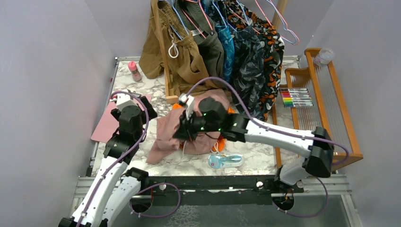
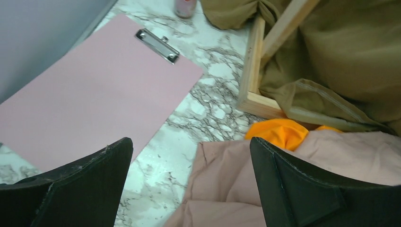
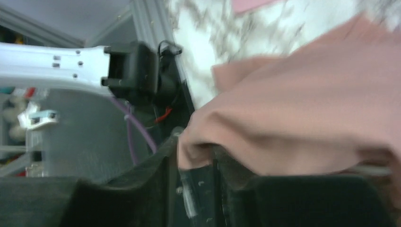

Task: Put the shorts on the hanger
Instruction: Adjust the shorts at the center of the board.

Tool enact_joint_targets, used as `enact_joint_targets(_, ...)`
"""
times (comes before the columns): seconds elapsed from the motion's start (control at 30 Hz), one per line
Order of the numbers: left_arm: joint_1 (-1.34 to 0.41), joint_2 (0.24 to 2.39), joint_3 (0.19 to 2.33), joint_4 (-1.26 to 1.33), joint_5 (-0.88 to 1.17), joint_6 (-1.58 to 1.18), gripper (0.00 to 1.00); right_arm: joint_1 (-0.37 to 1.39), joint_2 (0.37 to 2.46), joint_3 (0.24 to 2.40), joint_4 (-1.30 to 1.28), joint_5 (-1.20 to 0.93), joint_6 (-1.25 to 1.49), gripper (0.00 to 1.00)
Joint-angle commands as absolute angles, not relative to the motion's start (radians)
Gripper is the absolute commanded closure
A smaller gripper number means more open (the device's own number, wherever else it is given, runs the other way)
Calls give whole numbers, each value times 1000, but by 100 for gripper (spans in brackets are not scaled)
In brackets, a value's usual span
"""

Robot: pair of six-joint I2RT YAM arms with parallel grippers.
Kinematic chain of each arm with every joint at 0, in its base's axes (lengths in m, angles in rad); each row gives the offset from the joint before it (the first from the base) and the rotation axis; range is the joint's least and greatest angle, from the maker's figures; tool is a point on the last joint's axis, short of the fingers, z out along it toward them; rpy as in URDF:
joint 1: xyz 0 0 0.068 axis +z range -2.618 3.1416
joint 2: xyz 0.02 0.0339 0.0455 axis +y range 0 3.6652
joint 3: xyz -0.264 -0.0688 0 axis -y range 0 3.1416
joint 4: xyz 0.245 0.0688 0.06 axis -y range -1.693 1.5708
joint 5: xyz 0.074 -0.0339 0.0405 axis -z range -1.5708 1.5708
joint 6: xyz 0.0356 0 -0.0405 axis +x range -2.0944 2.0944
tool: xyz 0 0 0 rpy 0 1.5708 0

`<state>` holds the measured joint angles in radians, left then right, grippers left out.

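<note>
Marble table, shorts at the opening right claw

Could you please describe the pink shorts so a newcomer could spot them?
Find the marble table, then the wooden rack of hanging clothes at its back. The shorts lie crumpled just before it, dusty pink, paler than the orange cloth beside them.

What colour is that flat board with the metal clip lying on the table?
The clipboard is pale pink; the left wrist view shows it best.
</note>
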<state>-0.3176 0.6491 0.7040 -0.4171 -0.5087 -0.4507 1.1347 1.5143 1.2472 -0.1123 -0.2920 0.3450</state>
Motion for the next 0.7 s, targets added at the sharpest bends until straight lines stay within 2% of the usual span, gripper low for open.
enact_joint_targets(0.0,-318,633,743,-485,-664,-491,4,1161,1469,1214,-159,-341,314,51)
enact_joint_targets(0.07,-318,634,741,-484,-657,-493,4,1161,1403,1183,-155,-257,314,37)
enact_joint_targets(0.1,-318,636,740,-483,-653,-493,4,1161,1370,1174,-164,-215,306,34)
enact_joint_targets(0.4,-318,633,723,-444,-576,-470,4,1159,1137,999,-252,212,321,31)
enact_joint_targets(0.57,-317,635,712,-419,-519,-446,4,1159,1071,858,-199,202,385,27)
enact_joint_targets(0.67,-318,641,705,-403,-488,-437,4,1158,1099,834,-173,68,449,27)
